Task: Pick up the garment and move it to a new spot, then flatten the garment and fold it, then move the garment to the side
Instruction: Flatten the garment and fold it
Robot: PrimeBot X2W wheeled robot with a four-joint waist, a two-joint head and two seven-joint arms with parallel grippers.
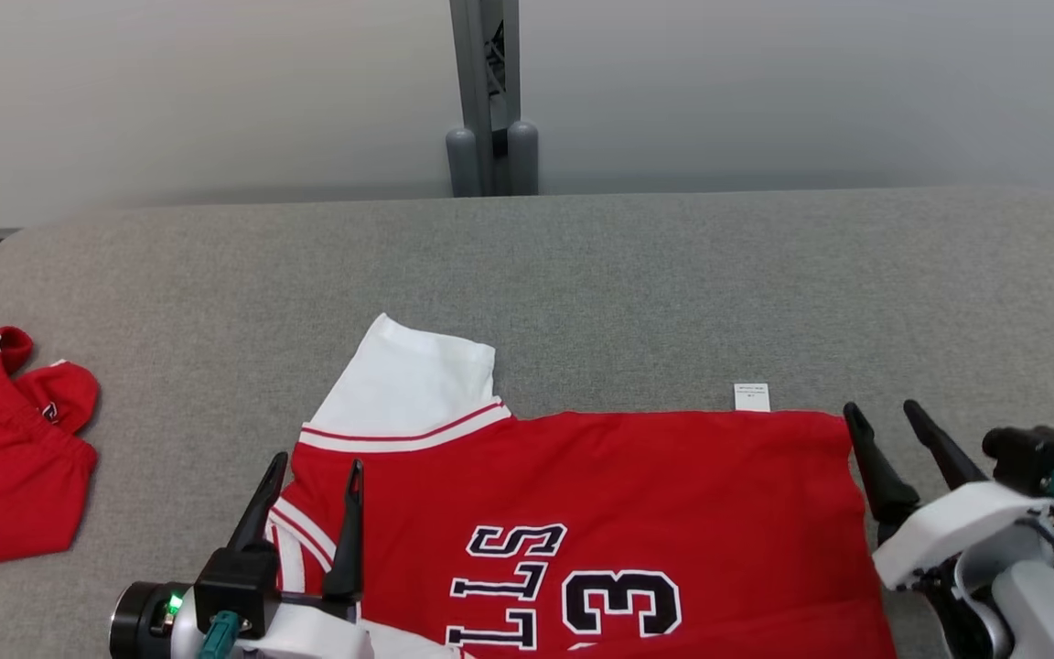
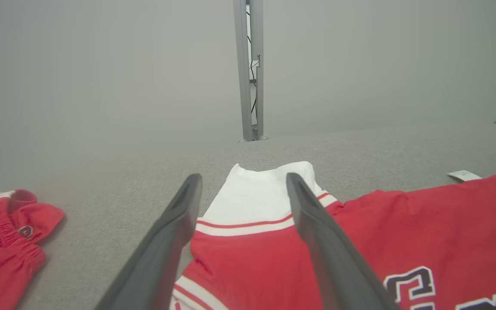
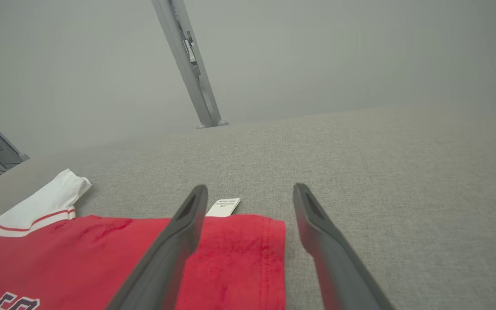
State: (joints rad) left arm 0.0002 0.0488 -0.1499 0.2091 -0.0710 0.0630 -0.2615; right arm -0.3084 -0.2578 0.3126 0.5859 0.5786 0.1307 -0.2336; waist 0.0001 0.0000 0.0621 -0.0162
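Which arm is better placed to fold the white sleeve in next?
Likely left. The left tool, open, is by the shirt shoulder, right beside the sleeve; the right tool is at the far hem corner.

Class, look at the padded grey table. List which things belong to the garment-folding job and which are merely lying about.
Belongs to the job:
red jersey, laid out between the hands
left hand, open
right hand, open
grey table

Lying about:
crumpled red garment, at the table's left edge
metal post, behind the table

Even, soft light (hazy backgrounds), faint shadows.
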